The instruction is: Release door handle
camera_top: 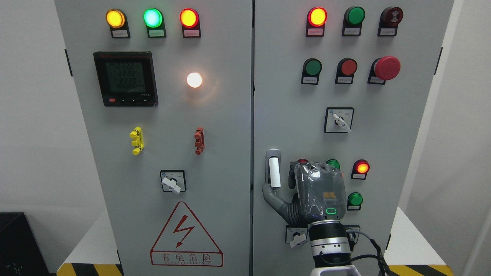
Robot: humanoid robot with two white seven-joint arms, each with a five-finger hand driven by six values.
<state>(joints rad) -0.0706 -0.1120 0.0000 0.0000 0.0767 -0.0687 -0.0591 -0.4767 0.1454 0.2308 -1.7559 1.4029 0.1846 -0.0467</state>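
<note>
The door handle [274, 171] is an upright white bar in a grey mount at the left edge of the cabinet's right door [402, 126]. My right hand [280, 183] rises from the bottom edge, its back wrapped in clear film, just right of the handle. The thumb [273, 198] reaches left under the handle's lower end and seems to touch it. The other fingers [293, 174] stand a little to the right of the bar, not wrapped around it. The whole white bar shows. My left arm is out of view.
Both grey cabinet doors are closed, with the seam [252, 115] just left of the handle. Lamps, push buttons, a red emergency stop [386, 68] and rotary switches [338, 120] cover the right door. The left door carries a meter [126, 78] and a warning triangle [186, 235].
</note>
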